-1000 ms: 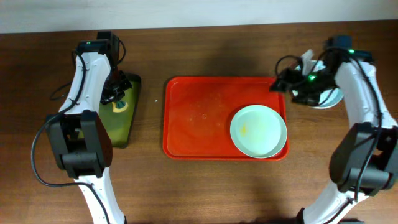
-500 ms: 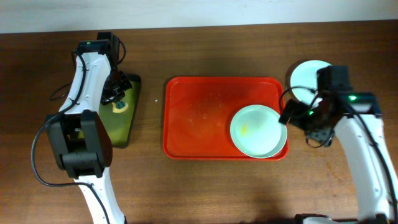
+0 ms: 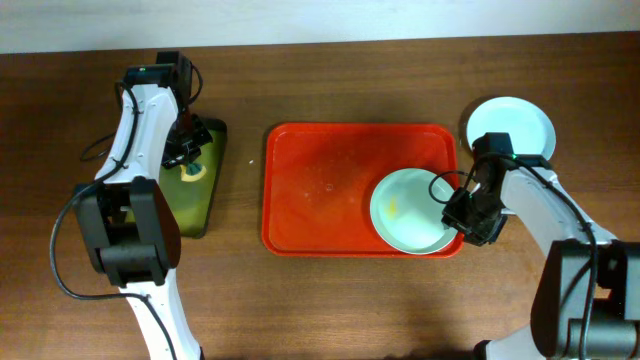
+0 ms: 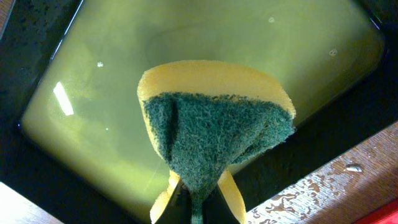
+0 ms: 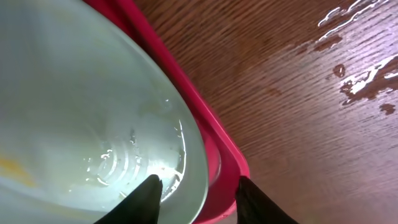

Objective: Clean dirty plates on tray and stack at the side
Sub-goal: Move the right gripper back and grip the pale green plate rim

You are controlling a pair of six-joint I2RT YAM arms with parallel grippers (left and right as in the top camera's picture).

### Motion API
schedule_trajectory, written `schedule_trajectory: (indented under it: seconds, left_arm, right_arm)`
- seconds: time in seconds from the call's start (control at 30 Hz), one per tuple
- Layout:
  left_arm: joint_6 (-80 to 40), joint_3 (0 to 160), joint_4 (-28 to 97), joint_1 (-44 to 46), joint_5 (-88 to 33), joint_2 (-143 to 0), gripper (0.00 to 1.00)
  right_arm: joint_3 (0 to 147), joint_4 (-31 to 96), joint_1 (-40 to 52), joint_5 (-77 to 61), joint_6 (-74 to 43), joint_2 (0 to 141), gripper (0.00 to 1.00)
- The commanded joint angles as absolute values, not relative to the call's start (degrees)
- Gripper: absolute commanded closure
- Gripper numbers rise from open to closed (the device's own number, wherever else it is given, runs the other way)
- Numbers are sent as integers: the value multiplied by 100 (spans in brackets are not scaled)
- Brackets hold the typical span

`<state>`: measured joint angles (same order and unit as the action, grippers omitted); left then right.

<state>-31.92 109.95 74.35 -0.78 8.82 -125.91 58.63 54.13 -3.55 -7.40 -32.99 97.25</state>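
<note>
The right gripper point(image 5: 198, 198) has its jaws spread: one finger is inside the mint plate point(image 5: 74, 112), the other outside the red tray point(image 5: 214, 155) at its right near corner. Picking up looks to be the step in hand, and closing should catch the plate's edge alone, not the tray lip. The left gripper point(image 4: 194, 200) clamps a sponge point(image 4: 217, 124) over the olive tray point(image 4: 93, 112) of yellowish liquid. A side plate point(image 3: 510, 125) lies on the table.

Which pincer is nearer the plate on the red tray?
Right. The right pincer straddles the rim of the plate; the left pincer is far off over the green tray, gripping the sponge.
</note>
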Motion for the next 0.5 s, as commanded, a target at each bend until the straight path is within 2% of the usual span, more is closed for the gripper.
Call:
schedule_trajectory:
  seconds: [0.0, 0.17, 0.27, 0.37, 0.47]
  left_arm:
    - [-3118, 10984, 7439, -86, 899, -12405, 100]
    - [-3118, 10986, 7443, -86, 899, -12405, 100]
    - [-3118, 10984, 7426, -86, 899, -12405, 100]
    - [-3116, 10986, 7443, -86, 930, -12405, 100]
    - [-3118, 10984, 7432, -86, 923, -12405, 100]
  right_arm:
    - [5778, 5343, -78, -742, -3354, 9776, 59]
    - [5592, 4877, 187, -637, -3321, 9789, 57]
    - [5594, 4134, 191, -1549, -2768, 9789, 56]
    - [5594, 4370, 185, -572, -2674, 9789, 50]
    - [5592, 4316, 187, -423, -2141, 9789, 47]
